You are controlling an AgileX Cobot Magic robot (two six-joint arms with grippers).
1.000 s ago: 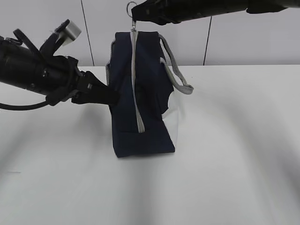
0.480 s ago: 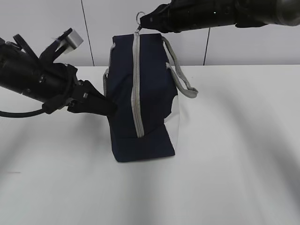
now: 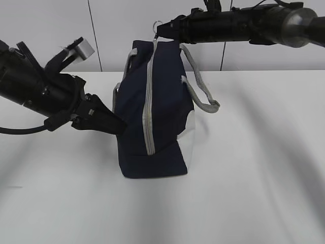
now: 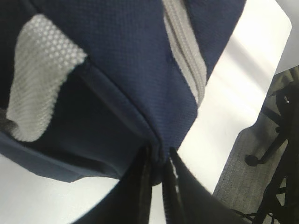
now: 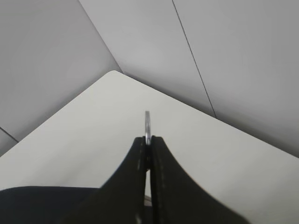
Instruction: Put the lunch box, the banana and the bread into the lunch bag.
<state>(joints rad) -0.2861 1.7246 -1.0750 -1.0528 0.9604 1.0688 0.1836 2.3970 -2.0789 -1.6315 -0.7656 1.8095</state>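
The navy-blue lunch bag (image 3: pixel 162 101) stands on its end on the white table, grey zipper (image 3: pixel 149 101) facing me and closed along its visible length. My right gripper (image 3: pixel 163 30) is shut on the zipper's ring pull (image 3: pixel 158 23) at the bag's top; the ring (image 5: pixel 147 122) sticks out above the shut fingertips in the right wrist view. My left gripper (image 3: pixel 121 126) is shut on a fold of the bag's fabric (image 4: pixel 159 147) at its lower left edge. The lunch box, banana and bread are out of view.
Grey webbing handles (image 3: pixel 203 91) hang off the bag's right side, above a white side panel (image 3: pixel 189 137). The white table (image 3: pixel 254 168) stretches around the bag. Grey wall panels stand behind. A floor and chair base (image 4: pixel 266 149) lie beyond the table edge.
My right gripper has moved right and slightly down with the ring pull, and the bag's top has leaned right with it. The left gripper has kept its pinch low on the bag.
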